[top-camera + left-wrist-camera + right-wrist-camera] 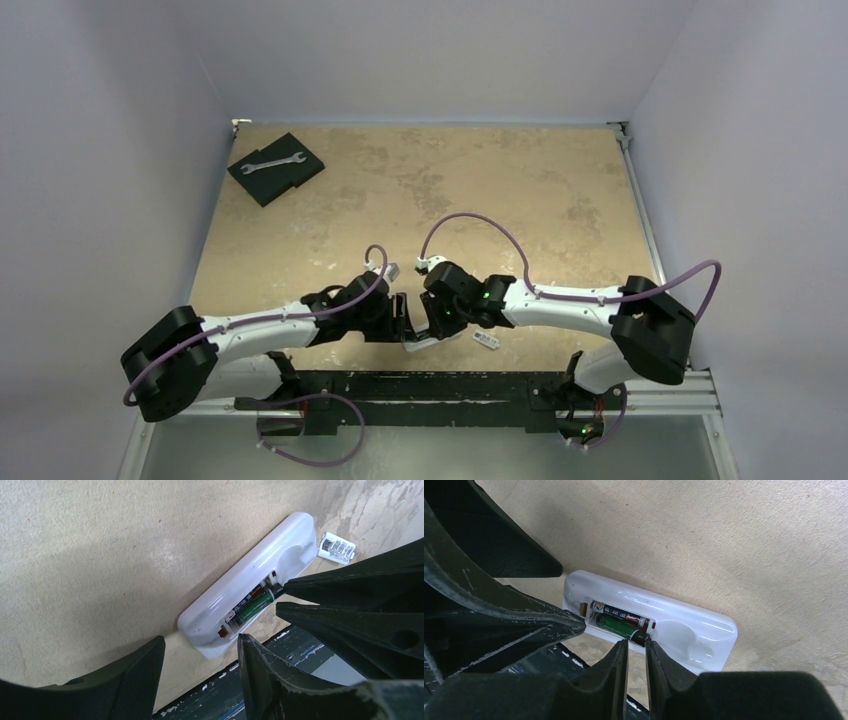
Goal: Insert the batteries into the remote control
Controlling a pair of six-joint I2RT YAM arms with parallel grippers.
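1. Two batteries (pixel 621 620) lie in the open bay of the remote control (pixel 694 630). My right tool (pixel 636 645), narrow, straddles the green one's end; I cannot tell if it grips.
2. My left tool (pixel 201 639) stands half-wide at the remote's end, holding nothing.
3. The glossy rounded shell sits on a matte surface (pixel 724 540) near its edge, so a push could skid it off or pop the slick cylinder out.

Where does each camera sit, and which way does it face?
Top external: above and behind the bases, facing down on the tan table; both arms show.
Left wrist: on the left arm, facing the slim white remote control; left gripper below.
Right wrist: on the right arm, facing that remote; right gripper foreground.
Shared: both wrist views show two dark batteries.
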